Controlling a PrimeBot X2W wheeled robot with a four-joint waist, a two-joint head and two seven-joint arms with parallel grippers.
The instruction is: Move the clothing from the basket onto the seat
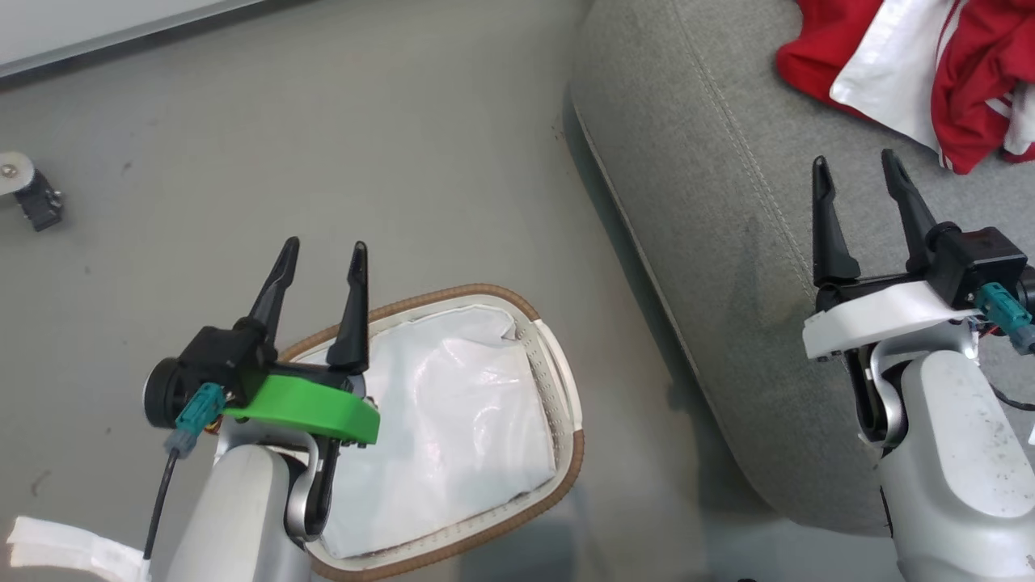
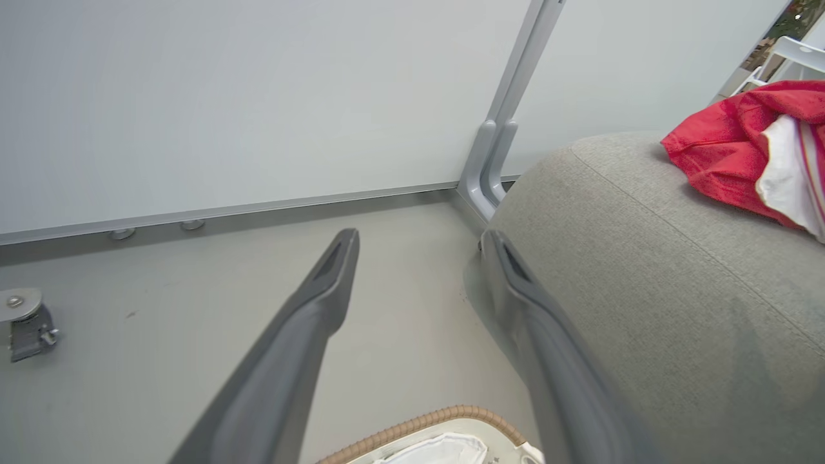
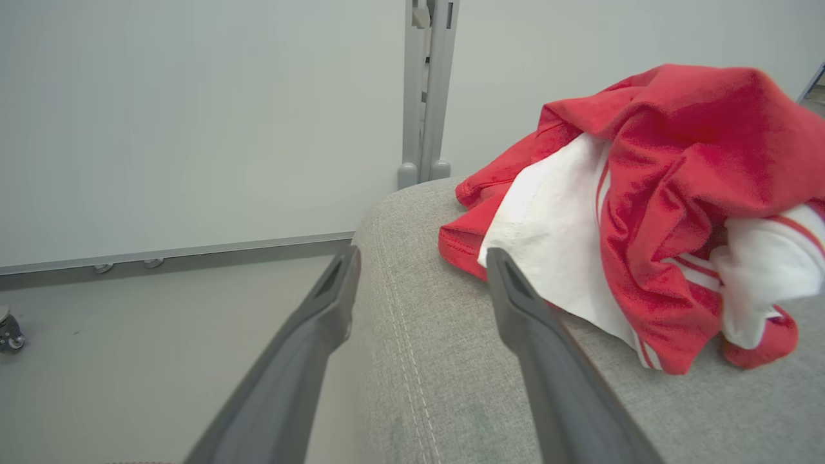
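Pale forearms rise from the bottom edge of the head view, each ending in two long dark fingers. The left gripper (image 1: 325, 242), on a green mount at 7 o'clock, has its fingers spread apart with nothing between them. The right gripper (image 1: 855, 158), on a white mount at 3 o'clock, also stands spread and empty, its tips over the seat (image 1: 711, 242).

At 6 o'clock the basket (image 1: 485, 288) sits on the grey floor (image 1: 404, 145), just beside the seat's rounded corner. Inside it lies a white liner sheet (image 1: 453, 420), crumpled and glossy, and no red fabric shows there. The green mount and left forearm hide the basket's near-left part, so that stretch of its rim and inside cannot be seen.

The clothing (image 1: 970, 105) lies on the seat at 1 o'clock, a rumpled red heap with a white panel and thin white stripes. The top and right edges of the picture cut it off, and the right gripper's tips are near it but apart from it. In the right wrist view it shows more fully, bunched at 2 o'clock beyond the right fingertip.

A small caster (image 1: 32, 194) stands at 9 o'clock on the floor. A white strip (image 1: 57, 550) at the 8 o'clock corner is cut off and hard to identify.
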